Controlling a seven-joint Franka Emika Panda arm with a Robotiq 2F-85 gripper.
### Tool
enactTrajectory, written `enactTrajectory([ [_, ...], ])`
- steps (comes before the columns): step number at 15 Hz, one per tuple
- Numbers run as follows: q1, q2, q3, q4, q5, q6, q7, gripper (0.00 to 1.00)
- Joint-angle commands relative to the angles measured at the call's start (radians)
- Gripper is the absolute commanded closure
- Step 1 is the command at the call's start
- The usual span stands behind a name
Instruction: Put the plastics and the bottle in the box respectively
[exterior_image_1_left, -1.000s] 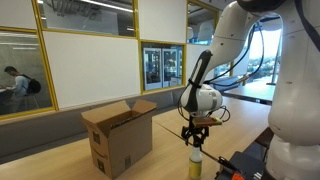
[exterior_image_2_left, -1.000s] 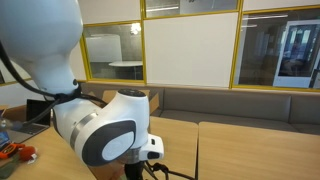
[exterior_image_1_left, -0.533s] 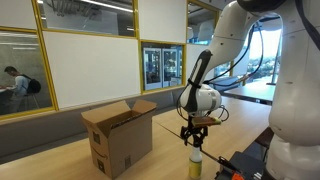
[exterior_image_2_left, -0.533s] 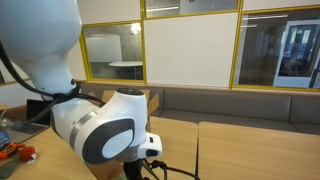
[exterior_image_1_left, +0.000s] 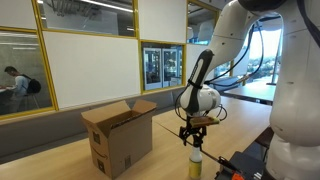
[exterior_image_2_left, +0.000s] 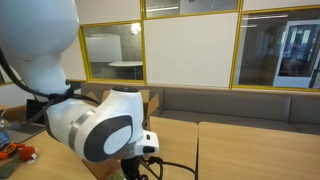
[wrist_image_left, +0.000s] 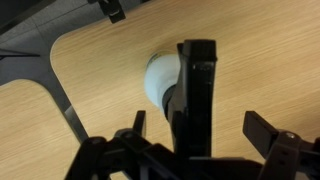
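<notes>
My gripper (exterior_image_1_left: 195, 134) hangs directly above the bottle (exterior_image_1_left: 196, 162), which stands upright, long axis vertical, on the table (exterior_image_1_left: 165, 162) right of centre. The open box (exterior_image_1_left: 120, 136) sits to its left. The gripper is open.

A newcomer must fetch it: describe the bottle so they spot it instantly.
Start at the open cardboard box on the wooden table. Beside it, directly below the gripper, stands the bottle: unlike the big brown box, it is small, upright, yellowish and black-capped.

Bottle (exterior_image_1_left: 196, 163) upright on tbl (exterior_image_1_left: 55, 166) w/ pincer (exterior_image_1_left: 196, 140) just above, box (exterior_image_1_left: 120, 140) nearby on same tbl.
</notes>
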Motion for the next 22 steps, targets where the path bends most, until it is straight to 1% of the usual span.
enactTrajectory([
  [1,0.018,-0.038,-0.017,0.001,-0.055,-0.034,0.065,0.0],
  [9,0.017,-0.051,-0.023,0.002,-0.09,-0.057,0.133,0.0],
  [22,0.015,-0.076,-0.014,0.002,-0.079,-0.071,0.149,0.0],
])
